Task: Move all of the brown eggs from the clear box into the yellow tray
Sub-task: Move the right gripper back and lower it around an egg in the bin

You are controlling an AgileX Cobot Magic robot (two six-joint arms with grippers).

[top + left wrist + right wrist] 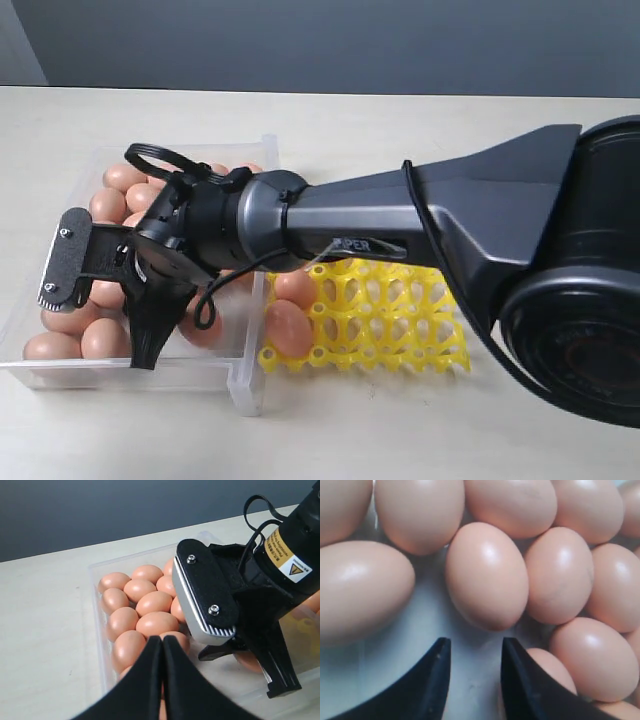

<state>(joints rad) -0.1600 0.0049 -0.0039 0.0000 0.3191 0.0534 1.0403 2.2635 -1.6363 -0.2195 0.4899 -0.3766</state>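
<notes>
Several brown eggs (105, 205) lie packed in the clear box (245, 385) on the left of the table. To its right stands the yellow tray (400, 320), with two eggs (290, 328) in its cups nearest the box. My right gripper (105, 300) reaches across into the box among the eggs. In the right wrist view its jaws (472, 647) stand open over the bare box floor, nothing between them, one egg (486, 575) just beyond the tips. My left gripper (162, 645) is shut, held well above the table, away from the box.
The right arm's thick dark body (450, 220) crosses above the far part of the tray and the box's right wall. The box's low transparent wall (95, 595) rings the eggs. Pale tabletop (400, 430) lies in front of both containers.
</notes>
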